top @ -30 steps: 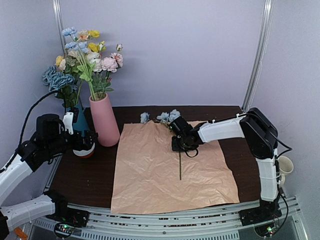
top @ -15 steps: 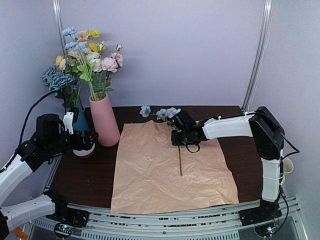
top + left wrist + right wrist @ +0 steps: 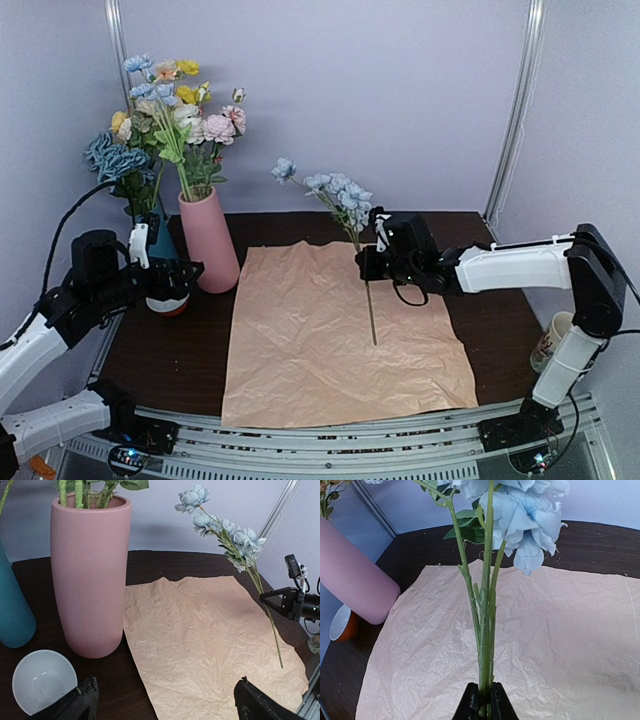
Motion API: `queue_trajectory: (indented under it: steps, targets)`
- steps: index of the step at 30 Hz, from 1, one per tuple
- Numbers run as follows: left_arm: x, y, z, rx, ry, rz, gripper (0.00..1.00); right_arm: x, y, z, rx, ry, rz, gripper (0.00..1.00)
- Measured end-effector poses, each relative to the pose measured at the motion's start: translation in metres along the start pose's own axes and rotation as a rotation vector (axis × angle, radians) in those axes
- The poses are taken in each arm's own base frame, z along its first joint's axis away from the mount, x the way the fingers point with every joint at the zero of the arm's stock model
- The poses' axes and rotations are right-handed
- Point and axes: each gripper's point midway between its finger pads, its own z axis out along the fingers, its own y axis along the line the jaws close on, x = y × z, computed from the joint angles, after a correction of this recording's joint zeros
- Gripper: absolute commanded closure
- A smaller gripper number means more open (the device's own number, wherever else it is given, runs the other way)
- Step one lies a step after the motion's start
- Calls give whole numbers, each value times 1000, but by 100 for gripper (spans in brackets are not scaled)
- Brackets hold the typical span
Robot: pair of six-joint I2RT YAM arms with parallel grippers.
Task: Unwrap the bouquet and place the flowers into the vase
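The bouquet's peach paper (image 3: pixel 330 330) lies spread flat on the dark table. My right gripper (image 3: pixel 368 265) is shut on the green stems of a light blue flower sprig (image 3: pixel 340 190). It holds the sprig nearly upright above the paper, with the stem's lower end hanging just over the sheet. In the right wrist view the gripper (image 3: pixel 485 705) pinches the stems (image 3: pixel 487 630) between its black fingers. The pink vase (image 3: pixel 208 240) stands at the paper's left edge with several pastel flowers (image 3: pixel 190 110) in it. My left gripper (image 3: pixel 165 700) is open and empty, low beside the vase (image 3: pixel 90 575).
A teal vase (image 3: pixel 150 235) with a blue hydrangea (image 3: pixel 110 158) stands behind the left gripper. A small red-and-white bowl (image 3: pixel 44 680) sits close to the pink vase's foot. A cup (image 3: pixel 555 340) stands at the table's right edge, beside the right arm.
The right gripper has lifted the blue sprig off the paper, tipped it upright and drawn back to the right. The left arm has barely moved.
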Motion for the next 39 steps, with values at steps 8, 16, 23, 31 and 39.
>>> queue_trajectory:
  steps: [8,16,23,31,39]
  targets:
    - [14,-34,26,98,45,-42,2,19,-3,-17,-82,-38,-18,100]
    - [34,-89,55,185,121,11,3,14,9,-32,-180,-96,-9,100]
    - [37,-124,77,237,127,25,5,18,28,-47,-290,-111,-24,100]
    - [31,-176,96,324,95,45,6,19,65,-70,-432,-137,-88,100]
    - [25,-216,112,396,48,51,11,31,92,-83,-537,-131,-151,100]
